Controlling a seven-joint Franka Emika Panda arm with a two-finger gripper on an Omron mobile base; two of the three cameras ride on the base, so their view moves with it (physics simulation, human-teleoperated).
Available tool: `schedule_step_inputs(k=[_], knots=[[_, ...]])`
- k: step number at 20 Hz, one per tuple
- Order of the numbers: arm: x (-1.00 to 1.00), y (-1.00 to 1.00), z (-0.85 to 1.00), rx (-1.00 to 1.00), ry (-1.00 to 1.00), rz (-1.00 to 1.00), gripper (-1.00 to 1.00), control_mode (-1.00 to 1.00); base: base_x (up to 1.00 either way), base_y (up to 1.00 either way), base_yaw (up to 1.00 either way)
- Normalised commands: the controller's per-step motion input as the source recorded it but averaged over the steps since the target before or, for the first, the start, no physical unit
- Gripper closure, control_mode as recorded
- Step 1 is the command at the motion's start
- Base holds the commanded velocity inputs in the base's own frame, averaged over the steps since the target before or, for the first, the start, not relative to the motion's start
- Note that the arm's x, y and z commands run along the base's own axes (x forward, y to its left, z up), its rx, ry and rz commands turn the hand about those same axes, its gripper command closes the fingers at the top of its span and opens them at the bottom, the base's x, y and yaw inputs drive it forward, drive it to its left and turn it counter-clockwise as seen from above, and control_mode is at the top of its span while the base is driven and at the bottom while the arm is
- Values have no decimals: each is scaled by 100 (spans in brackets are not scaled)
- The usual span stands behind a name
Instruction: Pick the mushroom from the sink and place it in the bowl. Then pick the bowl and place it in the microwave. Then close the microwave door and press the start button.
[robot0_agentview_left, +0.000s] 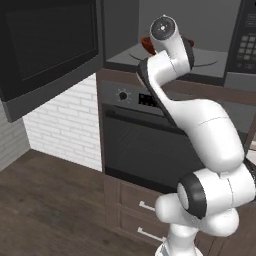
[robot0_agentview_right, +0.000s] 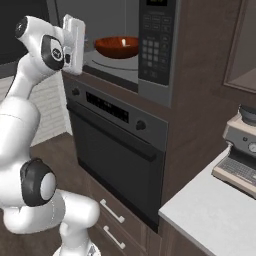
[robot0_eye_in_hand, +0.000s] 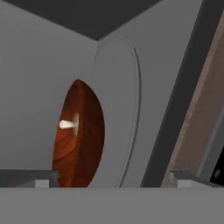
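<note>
As seen from the left base view, the bowl is glimpsed as a reddish-brown sliver inside the microwave, mostly hidden behind the arm's upper joint; the microwave door is swung wide open to the left of the microwave.

Right base view: the bowl is set on the pale cavity floor of the microwave, left of its keypad. A pale speck inside the bowl is probably the mushroom, though it is too small to be sure. The hand is held just outside the microwave's opening, apart from the bowl.

Hand view: the bowl is shown on the turntable, with the mushroom resting in it. The gripper is spread wide with nothing between its fingertips.

Step in hand, as judged: withdrawal before door closing. The hand should be drawn straight out of the microwave, clear of the frame, then brought round behind the open door.
</note>
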Motion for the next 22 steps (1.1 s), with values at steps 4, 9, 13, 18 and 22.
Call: schedule_step_inputs(k=[4, 9, 13, 18, 22], knots=[[-100, 26, 0, 0, -11, 0, -100, -100, 0, 0, 0], [-100, 34, 1, 0, -7, 0, -100, -100, 0, 0, 0], [-100, 47, 0, 0, -3, 0, -100, -100, 0, 0, 0], [-100, 53, 0, 0, 0, 0, -100, -100, 0, 0, 0], [-100, 66, 5, 0, -2, -2, -100, -100, 0, 0, 0]])
